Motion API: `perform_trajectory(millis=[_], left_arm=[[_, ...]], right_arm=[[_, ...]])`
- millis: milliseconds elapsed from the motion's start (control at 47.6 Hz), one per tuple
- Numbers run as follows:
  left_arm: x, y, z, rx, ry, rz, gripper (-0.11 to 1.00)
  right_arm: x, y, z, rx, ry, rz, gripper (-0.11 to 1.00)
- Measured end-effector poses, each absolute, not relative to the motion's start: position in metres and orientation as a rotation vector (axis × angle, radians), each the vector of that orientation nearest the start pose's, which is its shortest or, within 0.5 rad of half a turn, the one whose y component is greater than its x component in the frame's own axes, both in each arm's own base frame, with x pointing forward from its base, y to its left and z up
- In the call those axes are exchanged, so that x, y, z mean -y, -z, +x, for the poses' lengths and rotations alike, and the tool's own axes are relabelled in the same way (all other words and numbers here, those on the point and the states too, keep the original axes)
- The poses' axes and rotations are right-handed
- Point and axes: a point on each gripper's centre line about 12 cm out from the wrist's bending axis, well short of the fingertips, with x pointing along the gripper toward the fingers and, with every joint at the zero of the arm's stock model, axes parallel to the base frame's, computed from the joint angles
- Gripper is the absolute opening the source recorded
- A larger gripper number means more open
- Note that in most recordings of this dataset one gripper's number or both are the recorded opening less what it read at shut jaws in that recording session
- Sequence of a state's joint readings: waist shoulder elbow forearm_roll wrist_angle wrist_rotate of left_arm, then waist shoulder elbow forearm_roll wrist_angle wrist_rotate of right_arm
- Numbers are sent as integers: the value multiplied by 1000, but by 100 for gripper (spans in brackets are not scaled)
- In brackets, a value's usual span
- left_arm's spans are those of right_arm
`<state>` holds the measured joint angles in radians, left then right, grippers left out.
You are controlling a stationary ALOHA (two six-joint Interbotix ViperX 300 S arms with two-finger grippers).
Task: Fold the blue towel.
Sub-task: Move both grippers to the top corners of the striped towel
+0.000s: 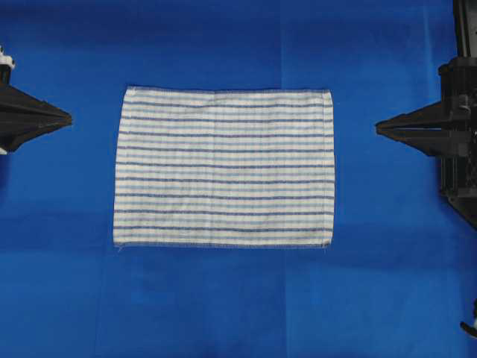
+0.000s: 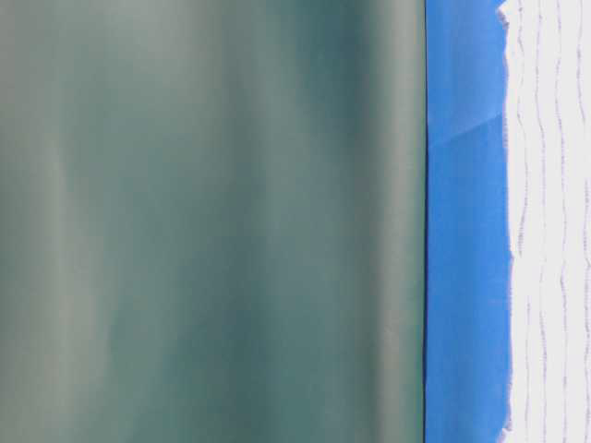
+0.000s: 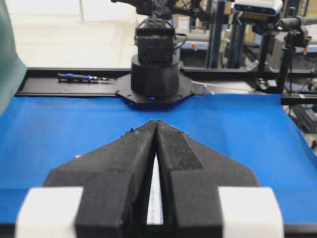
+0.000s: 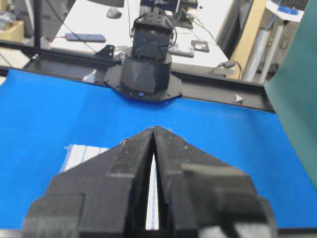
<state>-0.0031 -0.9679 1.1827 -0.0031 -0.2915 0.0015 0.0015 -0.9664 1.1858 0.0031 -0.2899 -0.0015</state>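
The blue towel lies spread flat and unfolded in the middle of the blue sheet that covers the table, its long edges running left to right in the overhead view and its narrow blue stripes parallel to them (the hems look straight, with a loose thread or two at the lower corners). The left gripper sits at the left edge of that view, its tip pointing toward the towel's left side but well apart from it; its jaws are clenched together with nothing between them, as the left wrist view confirms, where the two black fingers meet at the tip. The right gripper mirrors it from the right edge, also well clear of the cloth, its jaws likewise pressed together and empty. In the right wrist view a corner of the towel shows beyond the closed fingers. The table-level view is mostly filled by a blurred green panel, with a strip of blue sheet and the towel's edge at the right.
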Motion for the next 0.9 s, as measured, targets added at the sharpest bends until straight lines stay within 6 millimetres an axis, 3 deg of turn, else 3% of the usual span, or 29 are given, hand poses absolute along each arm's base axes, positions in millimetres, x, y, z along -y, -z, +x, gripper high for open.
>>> perform_trajectory(millis=[147,357,673,799,904], left_arm=[[0,-289,198,54,-2,-19,0],[-3,-284,198,37,-16,7,0],[-37,-252,203,-87,-183,6,3],[-51,-233,206,-162,-247,-7,32],[-61,-217,209,-234,-284,-20,66]], right_arm=[[3,-287,199,44,18,-26,-6],[15,-283,200,10,78,-19,-6],[48,-253,211,-135,234,65,1],[64,-234,213,-206,309,106,18],[80,-213,214,-279,383,152,46]])
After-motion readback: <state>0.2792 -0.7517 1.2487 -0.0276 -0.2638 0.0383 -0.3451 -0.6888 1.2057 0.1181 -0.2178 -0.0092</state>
